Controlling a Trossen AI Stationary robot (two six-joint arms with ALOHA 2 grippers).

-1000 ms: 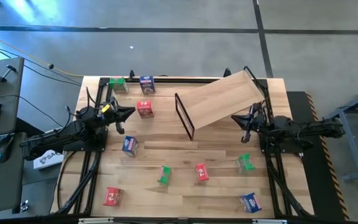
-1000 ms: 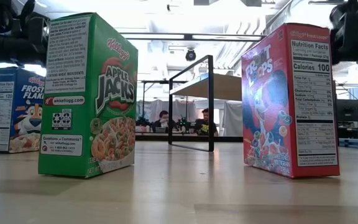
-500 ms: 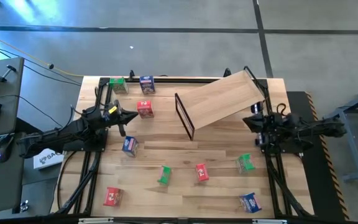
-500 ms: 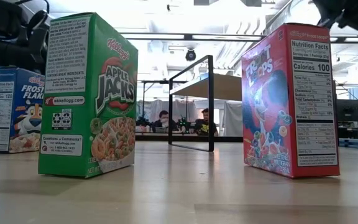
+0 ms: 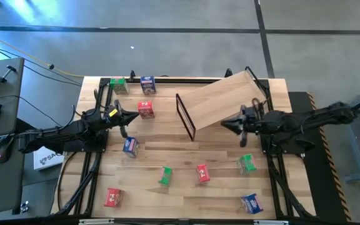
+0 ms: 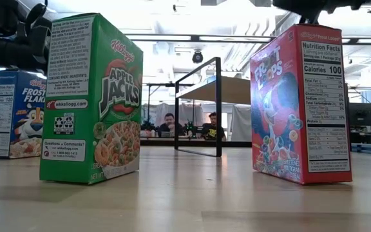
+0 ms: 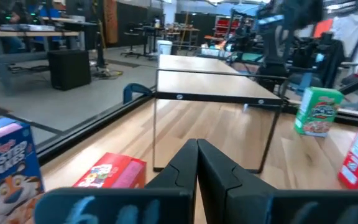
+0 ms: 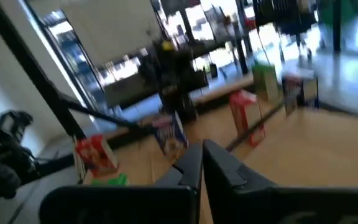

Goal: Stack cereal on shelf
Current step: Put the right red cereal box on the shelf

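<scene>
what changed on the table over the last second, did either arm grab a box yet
No box was grabbed. The right gripper turned from near the table's right edge and reached inward beside the tilted plywood shelf, fingers shut and empty. The left gripper closed and stayed beside the red cereal box without touching it. All the small cardboard cereal boxes and the shelf kept their places.

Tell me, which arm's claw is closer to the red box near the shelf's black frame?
Left. The left gripper sits just beside the red box; the right gripper is across the shelf from it.
</scene>
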